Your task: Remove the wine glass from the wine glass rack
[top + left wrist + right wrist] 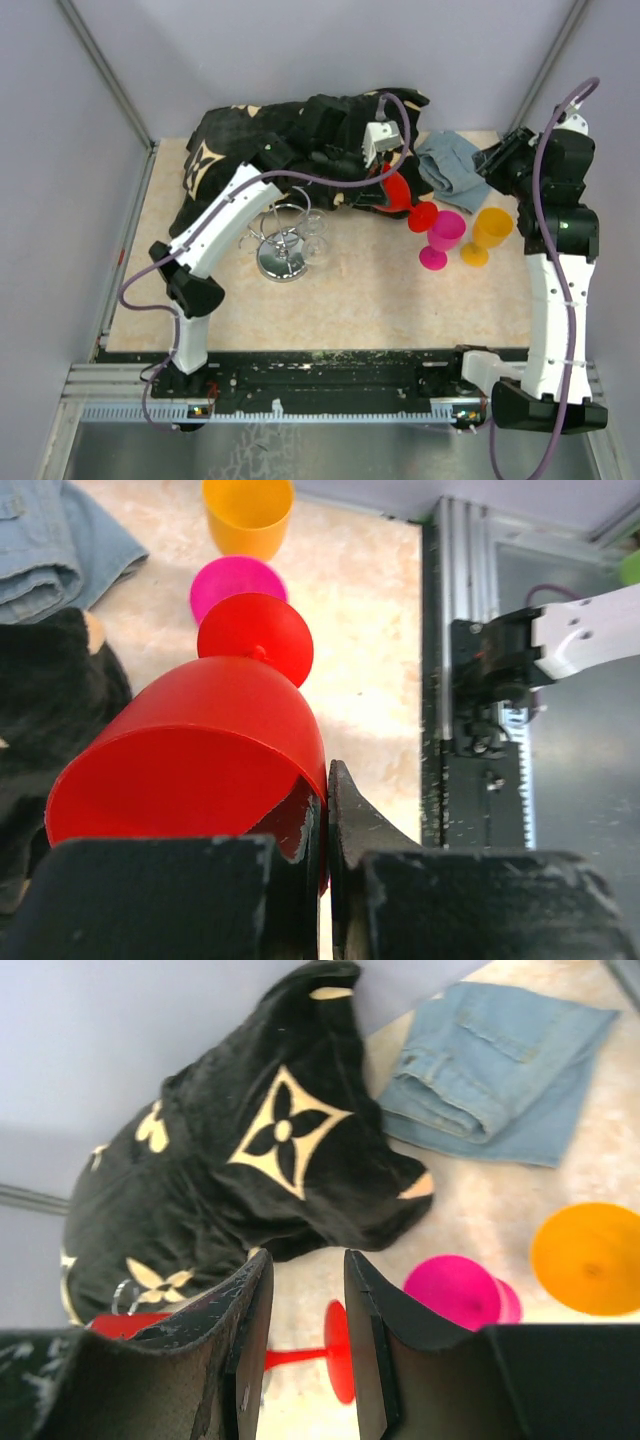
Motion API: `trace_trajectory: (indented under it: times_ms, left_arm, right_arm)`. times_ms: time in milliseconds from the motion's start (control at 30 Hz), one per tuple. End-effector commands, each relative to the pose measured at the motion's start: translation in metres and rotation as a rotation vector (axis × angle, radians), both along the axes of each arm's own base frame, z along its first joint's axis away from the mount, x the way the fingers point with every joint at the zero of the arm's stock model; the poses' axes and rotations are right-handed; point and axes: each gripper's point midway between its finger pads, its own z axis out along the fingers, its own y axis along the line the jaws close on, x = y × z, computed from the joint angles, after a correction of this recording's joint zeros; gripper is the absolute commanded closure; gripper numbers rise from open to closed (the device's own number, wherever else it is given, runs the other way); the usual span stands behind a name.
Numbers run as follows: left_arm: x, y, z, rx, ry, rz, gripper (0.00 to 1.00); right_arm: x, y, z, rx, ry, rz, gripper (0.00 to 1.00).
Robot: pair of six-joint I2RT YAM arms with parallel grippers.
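- Desk (380,290) with a pale, stone-patterned top is carrying the whole scene, both arms rising from its near edge.
- Heaped black cloth (225,135), printed with cream flower and star motifs, is lying along the far side, spreading from the left corner past the middle.
- White-and-black left arm (225,220) is reaching diagonally from the near left, over the rack, toward the far middle, while the right arm (550,280) is standing at the right edge with its wrist bending toward the denim.
- Folded denim cloth (450,165) is lying at the far right, just beside the black cloth.
- Chrome wine glass rack (283,262) is standing left of centre on its mirrored round base, beneath the left arm, with wire loops curling around the post.
- Opaque red wine glass (200,750) is being held on its side in the air, off the rack and well to the right of it, with its round foot pointing toward the pink glass; it is not touching the desk.
- Upright pink glass (447,228) and orange glass (492,225) are standing side by side near the right arm.
- Gripping left tool (325,780) is pinching the red bowl's thin wall at the rim, its jaws almost meeting.
- Idle right tool (307,1260) is hovering above the far right of the desk with its jaws partly apart and nothing between them.
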Motion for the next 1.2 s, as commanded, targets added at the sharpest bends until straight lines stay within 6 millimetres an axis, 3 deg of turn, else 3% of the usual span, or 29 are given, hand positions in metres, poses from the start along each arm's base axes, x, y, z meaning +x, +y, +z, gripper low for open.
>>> trace_trajectory:
  times_ms: [0,167,300,600,900,1167]
  left_arm:
    - [0.002,-0.006,-0.016,0.088,-0.122,-0.012,1.00]
    - [-0.006,-0.017,-0.050,0.186,-0.161,-0.055,1.00]
    - [-0.006,-0.018,-0.065,0.233,-0.177,-0.065,1.00]
    - [0.011,-0.012,-0.113,0.375,-0.203,-0.059,1.00]
    - [0.013,-0.011,-0.159,0.493,-0.212,-0.120,1.00]
    - [0.015,-0.009,-0.183,0.559,-0.227,-0.151,0.99]
  right_arm:
    - [-0.023,-0.025,0.018,-0.115,-0.024,-0.112,0.65]
    - [-0.034,-0.031,0.020,-0.143,-0.022,-0.138,0.65]
    - [-0.036,-0.030,0.017,-0.143,-0.019,-0.133,0.65]
    - [-0.025,-0.023,0.013,-0.116,-0.018,-0.100,0.65]
    - [-0.020,-0.020,0.009,-0.111,-0.008,-0.079,0.66]
    - [-0.017,-0.019,0.007,-0.113,-0.006,-0.068,0.67]
